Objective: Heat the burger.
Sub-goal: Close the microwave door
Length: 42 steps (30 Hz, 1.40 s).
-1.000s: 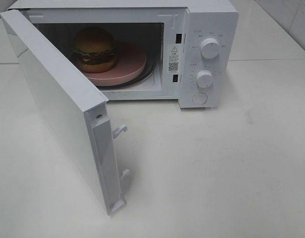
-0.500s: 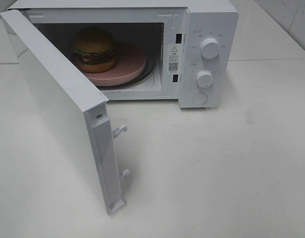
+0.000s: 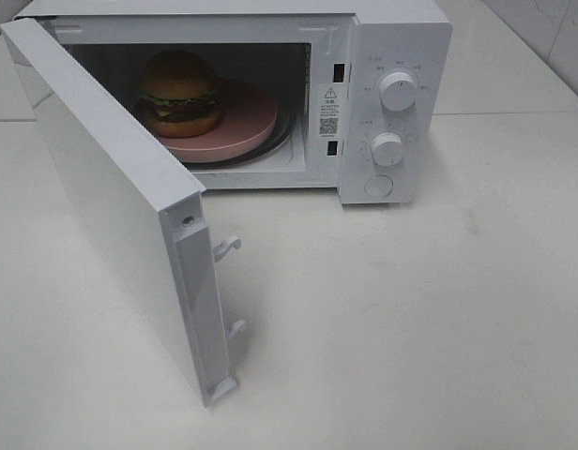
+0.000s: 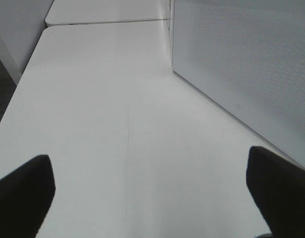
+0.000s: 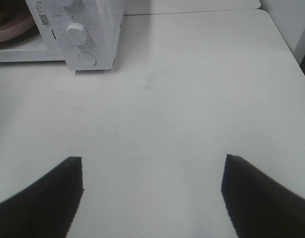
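- The burger (image 3: 180,92) sits inside the microwave (image 3: 402,56), upright, with its brown domed bun on top and a green lettuce frill and dark patty showing below.
- It rests on a round pink plate (image 3: 247,127), towards the plate's left side as the high camera sees it, and the right part of the plate is bare.
- A dark ring (image 3: 285,141) shows just under the plate's edge on the microwave's floor.
- The microwave door (image 3: 101,187) stands wide open, swung out to the front left, with two white latch hooks (image 3: 228,247) sticking out of its free edge.
- A small printed label (image 3: 328,108) is on the frame just right of the opening.
- The control panel to the right carries an upper knob (image 3: 398,91), a lower knob (image 3: 387,149) and a round button (image 3: 378,186) beneath them.
- The microwave stands on a white bench (image 3: 411,309).
- My left jaws are spread wide with nothing between them. They hang over bare bench (image 4: 108,99), with the dotted outer face of the door (image 4: 241,64) near one side.
- My right jaws are also apart and hold nothing. They are over bare bench (image 5: 182,89), well apart from the microwave (image 5: 100,29).
- From that wrist I see the lower knob (image 5: 76,33), the button (image 5: 86,59) and an edge of the pink plate (image 5: 14,25).
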### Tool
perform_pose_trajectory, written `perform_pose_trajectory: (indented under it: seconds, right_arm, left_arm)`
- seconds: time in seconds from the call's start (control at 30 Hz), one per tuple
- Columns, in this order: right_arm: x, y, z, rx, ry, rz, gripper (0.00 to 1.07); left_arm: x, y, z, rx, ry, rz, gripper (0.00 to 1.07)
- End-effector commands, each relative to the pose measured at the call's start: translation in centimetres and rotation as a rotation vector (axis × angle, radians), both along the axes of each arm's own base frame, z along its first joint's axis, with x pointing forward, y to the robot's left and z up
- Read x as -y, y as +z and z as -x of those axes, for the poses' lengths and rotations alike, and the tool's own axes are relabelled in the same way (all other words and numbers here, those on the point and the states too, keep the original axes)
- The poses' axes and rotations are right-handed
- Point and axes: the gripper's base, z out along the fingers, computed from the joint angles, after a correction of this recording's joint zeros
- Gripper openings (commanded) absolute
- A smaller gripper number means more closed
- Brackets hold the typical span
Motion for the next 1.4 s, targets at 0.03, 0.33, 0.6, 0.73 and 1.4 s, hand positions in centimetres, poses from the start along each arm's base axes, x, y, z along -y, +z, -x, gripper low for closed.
perform_pose_trajectory:
  seconds: [0.03,0.33,0.6,0.73,1.4]
  right_arm:
    - [0.0,0.0,0.3,0.039,-0.006,0.000,0.76]
    - [0.0,0.0,0.3,0.039,-0.006,0.000,0.76]
    - [0.0,0.0,0.3,0.039,-0.006,0.000,0.76]
    - [0.0,0.0,0.3,0.039,-0.006,0.000,0.76]
    - [0.0,0.0,0.3,0.039,-0.006,0.000,0.76]
  left_arm:
    - [0.0,1.2,-0.2,0.041,-0.008,0.006,0.98]
    - [0.0,2.3,-3.4,0.012,-0.001,0.010,0.70]
    - [-0.2,3.0,-7.3,0.019,0.010,0.013,0.14]
    - [-0.2,2.9,-9.4,0.005,0.015,0.018,0.00]
    - [-0.9,-2.7,-16.3,0.252,0.082,0.012,0.00]
